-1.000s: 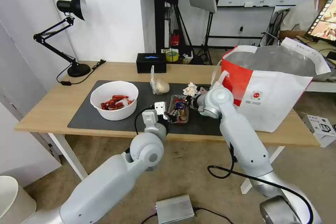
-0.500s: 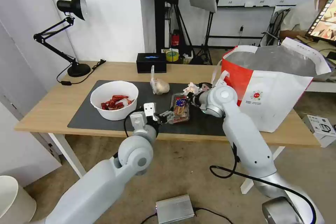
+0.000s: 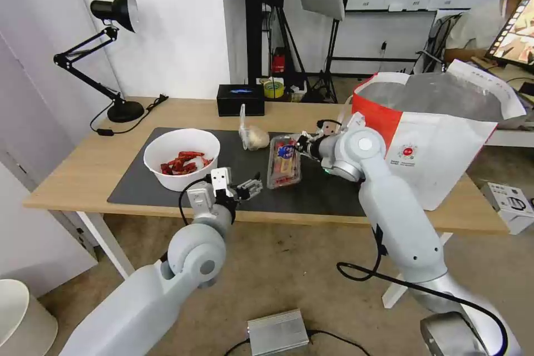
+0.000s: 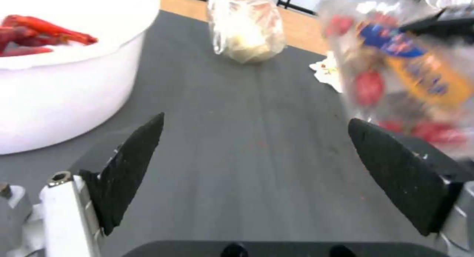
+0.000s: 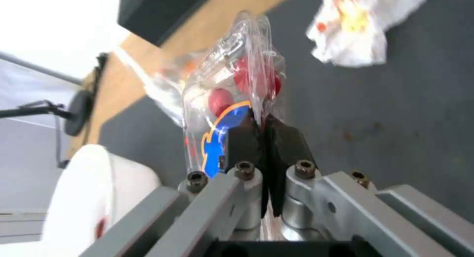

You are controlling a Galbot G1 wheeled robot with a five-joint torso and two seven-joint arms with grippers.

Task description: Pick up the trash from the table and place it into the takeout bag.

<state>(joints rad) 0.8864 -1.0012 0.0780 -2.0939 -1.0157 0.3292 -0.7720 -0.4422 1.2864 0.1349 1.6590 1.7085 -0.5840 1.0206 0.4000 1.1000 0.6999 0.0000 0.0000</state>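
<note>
Nearest me, my left gripper (image 3: 248,187) is hanging over the front edge of the dark grey mat (image 3: 167,183), fingers spread wide with nothing between them; through its wrist camera I am seeing bare mat between the two black pads (image 4: 133,153). It is sitting just short of the white bowl with red scraps (image 3: 182,158), which is resting on the mat to its left.

A little farther in, my right gripper (image 3: 299,147) is pinching the rim of the clear hinged plastic tray (image 3: 283,161), the jaws closed tight on the thin plastic as its wrist camera shows (image 5: 247,101). The tray is hanging tilted from that grip, and I cannot tell whether its low end is touching the mat. The crumpled white tissue (image 5: 360,23) is lying on the mat just beyond it, and the small knotted clear bag (image 3: 251,134) is sitting farther back, near the black tissue box (image 3: 240,99) on the light-wood table (image 3: 83,172).

I judge I am carrying out the tray's transfer. The takeout bag (image 3: 439,139) is standing open at the table's right end, close behind the right arm. The next move calls for raising the tray above the bag's rim and clear of the white loop handle (image 3: 346,117), keeping the thin pinch from slipping.
</note>
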